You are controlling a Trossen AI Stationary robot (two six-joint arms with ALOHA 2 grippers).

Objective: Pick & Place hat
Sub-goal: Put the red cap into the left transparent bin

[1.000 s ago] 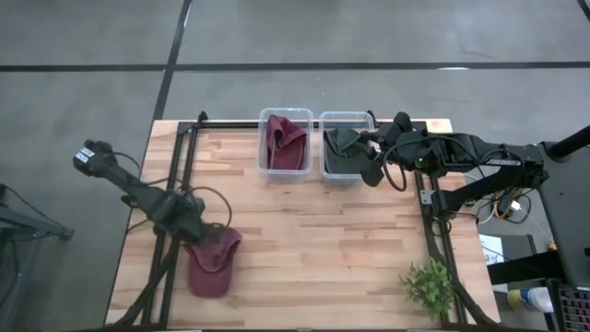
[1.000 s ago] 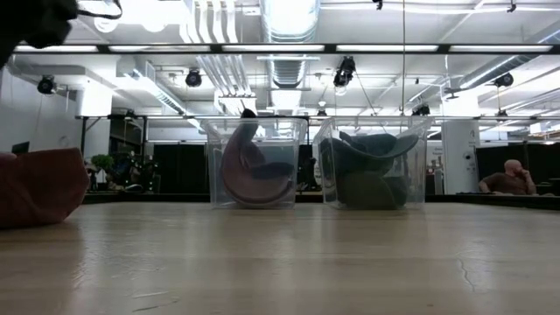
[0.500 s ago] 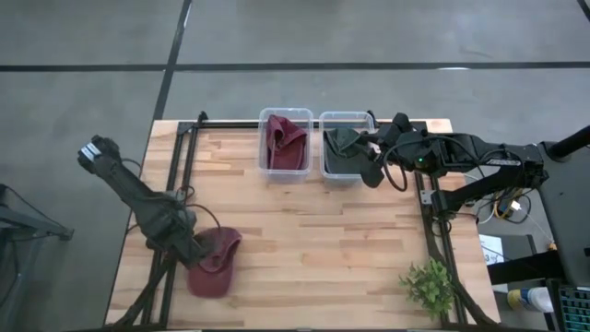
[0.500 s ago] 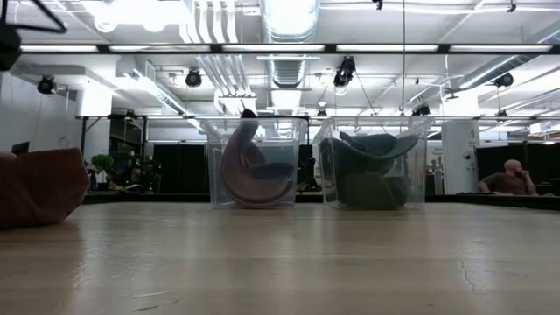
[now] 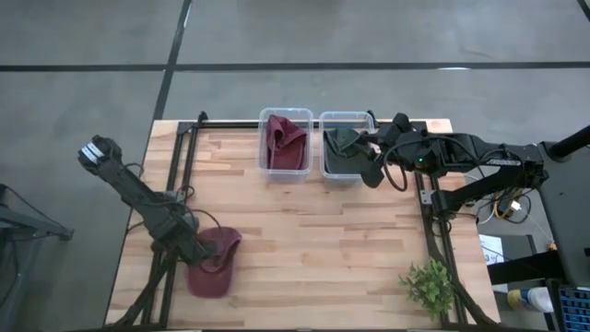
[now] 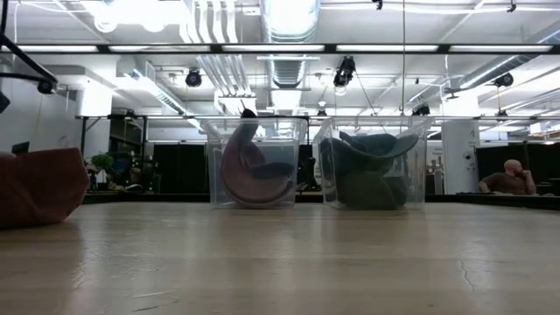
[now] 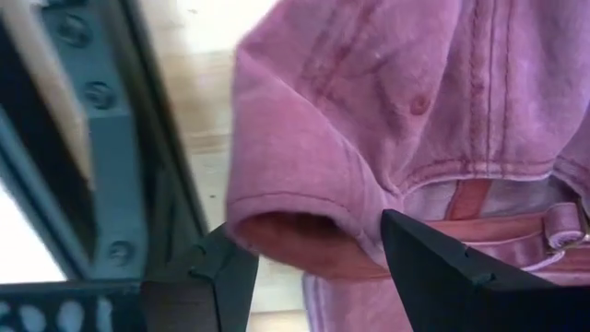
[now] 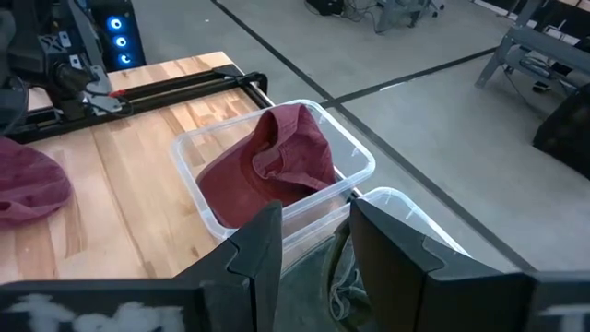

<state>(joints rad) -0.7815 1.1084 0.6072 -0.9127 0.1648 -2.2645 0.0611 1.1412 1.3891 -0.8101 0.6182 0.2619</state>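
A maroon hat (image 5: 219, 267) lies crown-up near the table's near left corner; it also shows in the low view (image 6: 39, 185) and fills the left wrist view (image 7: 369, 120). My left gripper (image 5: 195, 249) is low at the hat's left side, open (image 7: 318, 267), with its fingers on either side of the hat's rolled lower edge (image 7: 295, 231). The back strap and buckle (image 7: 553, 221) show beside it. My right gripper (image 5: 369, 164) waits, open (image 8: 315, 244), over the right bin at the far edge. My left gripper has its open fingers (image 7: 217, 277) on either side of the hat's rolled edge, coming from the table's left and slanting down. Whether they touch the cloth, I cannot tell. The hat lies on the table.
Two clear bins stand at the far edge: the left one (image 5: 287, 146) holds a maroon hat (image 8: 277, 161), the right one (image 5: 343, 148) a dark green hat (image 6: 367, 166). Black frame rails (image 5: 175, 184) run along both table sides. A small plant (image 5: 429, 284) sits near right.
My left gripper has moved down and toward the table's near edge, closing in on the maroon hat's left side. Its arm has dropped out of the low view's upper left. The hat has stayed where it was.
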